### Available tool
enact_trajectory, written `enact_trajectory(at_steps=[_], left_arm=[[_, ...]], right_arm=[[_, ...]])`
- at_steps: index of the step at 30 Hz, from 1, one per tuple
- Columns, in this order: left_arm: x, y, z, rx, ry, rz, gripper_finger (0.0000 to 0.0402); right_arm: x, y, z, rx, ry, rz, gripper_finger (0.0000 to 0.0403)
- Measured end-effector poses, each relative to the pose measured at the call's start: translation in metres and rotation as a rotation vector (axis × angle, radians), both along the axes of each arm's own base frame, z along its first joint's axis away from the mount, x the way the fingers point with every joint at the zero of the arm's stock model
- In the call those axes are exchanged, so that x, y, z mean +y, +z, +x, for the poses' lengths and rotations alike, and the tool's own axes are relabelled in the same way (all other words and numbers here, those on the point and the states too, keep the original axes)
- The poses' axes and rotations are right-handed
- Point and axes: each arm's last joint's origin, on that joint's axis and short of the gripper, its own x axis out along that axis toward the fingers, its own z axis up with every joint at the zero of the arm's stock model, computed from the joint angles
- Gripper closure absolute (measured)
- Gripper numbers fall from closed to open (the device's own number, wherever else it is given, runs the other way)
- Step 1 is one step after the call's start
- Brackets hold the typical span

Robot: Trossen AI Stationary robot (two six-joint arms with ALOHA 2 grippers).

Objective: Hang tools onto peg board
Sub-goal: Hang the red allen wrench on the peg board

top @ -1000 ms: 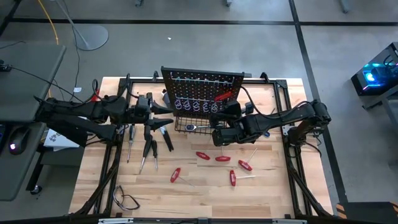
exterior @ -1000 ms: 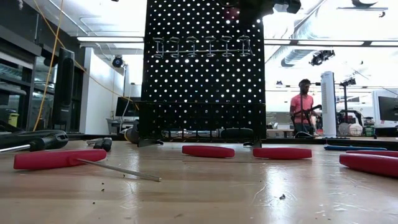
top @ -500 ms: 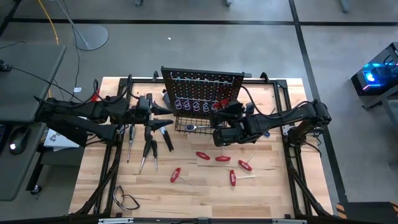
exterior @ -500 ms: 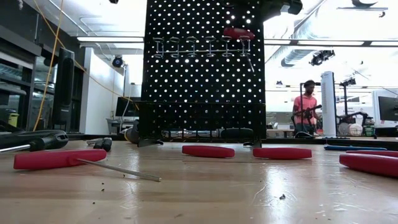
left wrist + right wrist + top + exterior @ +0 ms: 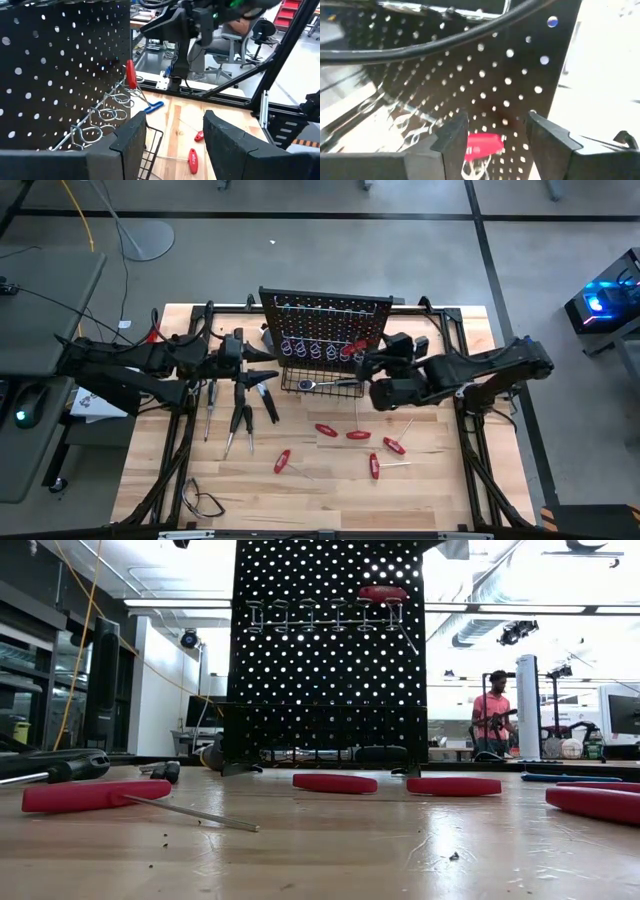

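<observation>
Right gripper (image 5: 366, 363) backed off peg board (image 5: 325, 325), open; red-handled screwdriver (image 5: 382, 593) left hanging.

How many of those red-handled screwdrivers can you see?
6: one hanging on the peg board, five lying on the table at. Others may be hidden.

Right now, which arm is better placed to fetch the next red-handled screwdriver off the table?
Probably the right. The right gripper is open and empty, its screwdriver already hung on the peg board, and red-handled screwdrivers lie just below it. The left gripper hovers over the black-handled tools.
</observation>
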Motion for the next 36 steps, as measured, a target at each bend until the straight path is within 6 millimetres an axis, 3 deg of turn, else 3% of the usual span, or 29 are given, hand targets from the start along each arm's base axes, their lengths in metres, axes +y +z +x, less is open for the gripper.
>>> enact_trajectory(at_steps=[6,13,21,29,36], left_arm=[[0.0,0.0,0.0,0.001,0.006,0.009,0.0222],[0.0,0.0,0.0,0.005,0.001,0.05,0.0222],[0.0,0.0,0.0,0.006,-0.003,0.05,0.0222],[0.0,0.0,0.0,0.006,0.0,0.051,0.0222],[0.001,0.0,0.0,0.006,0.032,0.057,0.0222]], right_arm=[[0.0,0.008,-0.008,0.261,0.338,0.123,0.0215],[-0.031,0.02,0.017,0.369,0.711,0.008,0.0215],[-0.06,0.012,0.015,0.628,0.874,-0.093,0.0214],[-0.061,0.012,0.014,0.738,0.948,-0.208,0.0215],[-0.054,0.01,0.011,0.72,0.817,-0.153,0.0215]])
